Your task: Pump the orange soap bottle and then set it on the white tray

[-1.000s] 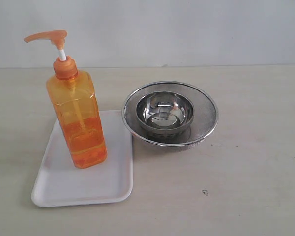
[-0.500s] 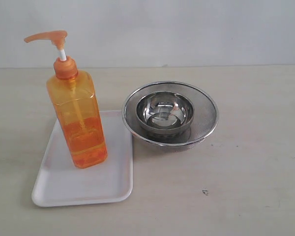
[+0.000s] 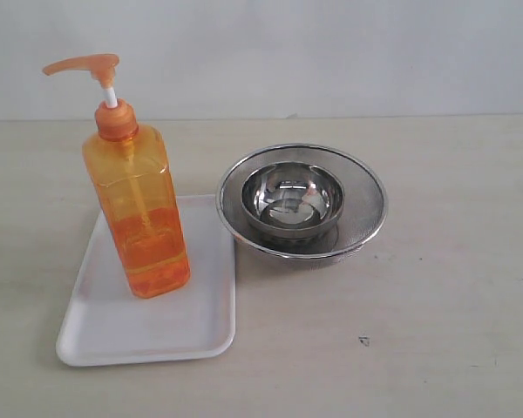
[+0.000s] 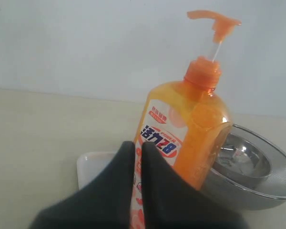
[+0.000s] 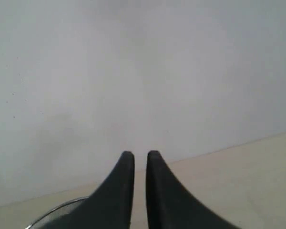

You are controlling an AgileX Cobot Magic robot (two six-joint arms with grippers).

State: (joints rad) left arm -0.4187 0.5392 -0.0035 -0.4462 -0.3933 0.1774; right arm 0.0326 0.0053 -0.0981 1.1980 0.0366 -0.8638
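Note:
The orange soap bottle [image 3: 139, 218] stands upright on the white tray [image 3: 113, 340] at the left of the exterior view, its pump nozzle [image 3: 83, 65] raised and pointing left. Neither gripper shows in that view. In the left wrist view, the bottle [image 4: 195, 124] shows its label, standing on the tray [image 4: 90, 167] beyond my left gripper [image 4: 138, 145], which is shut with nothing between its fingers and apart from the bottle. My right gripper [image 5: 140, 153] is shut and empty, facing the wall and table edge.
A round steel bowl [image 3: 296, 198] sits inside a wide steel mesh strainer [image 3: 366, 218] just right of the tray, touching or nearly touching its corner. The strainer's rim [image 5: 57, 212] peeks into the right wrist view. The strainer [image 4: 257, 167] stands behind the bottle in the left wrist view.

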